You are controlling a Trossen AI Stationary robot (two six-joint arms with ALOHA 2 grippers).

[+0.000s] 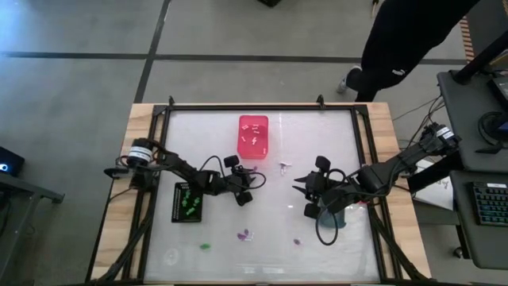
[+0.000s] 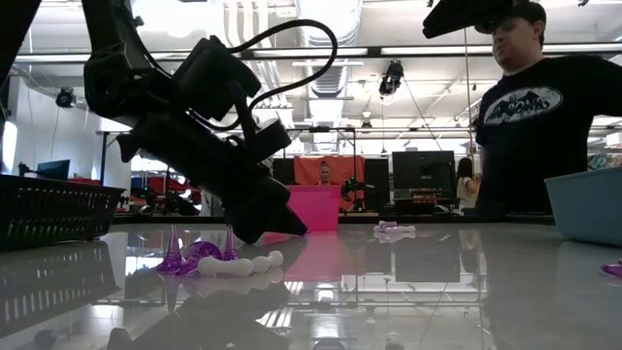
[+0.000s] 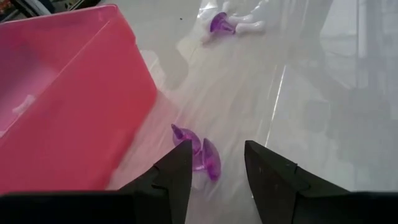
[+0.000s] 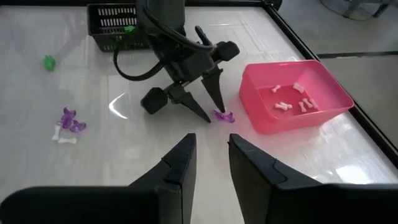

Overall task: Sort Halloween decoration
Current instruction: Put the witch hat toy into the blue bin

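I've got the left gripper (image 4: 208,112) low beside the pink bin (image 4: 292,102), dark tapered fingers (image 3: 174,177) apart, straddling a small translucent purple piece (image 3: 200,160) on the glossy white tabletop (image 1: 317,151); can't tell if they touch it. Pink bin is smooth plastic w/ small white bone-shaped pieces (image 4: 291,99) inside. Black mesh basket (image 1: 189,202), well apart from the pink bin, holds green bits (image 1: 189,204). Right gripper (image 1: 305,191) hovers near the pink bin's other side, fingers apart, empty. More purple & white pieces (image 4: 67,126) lie loose further off.
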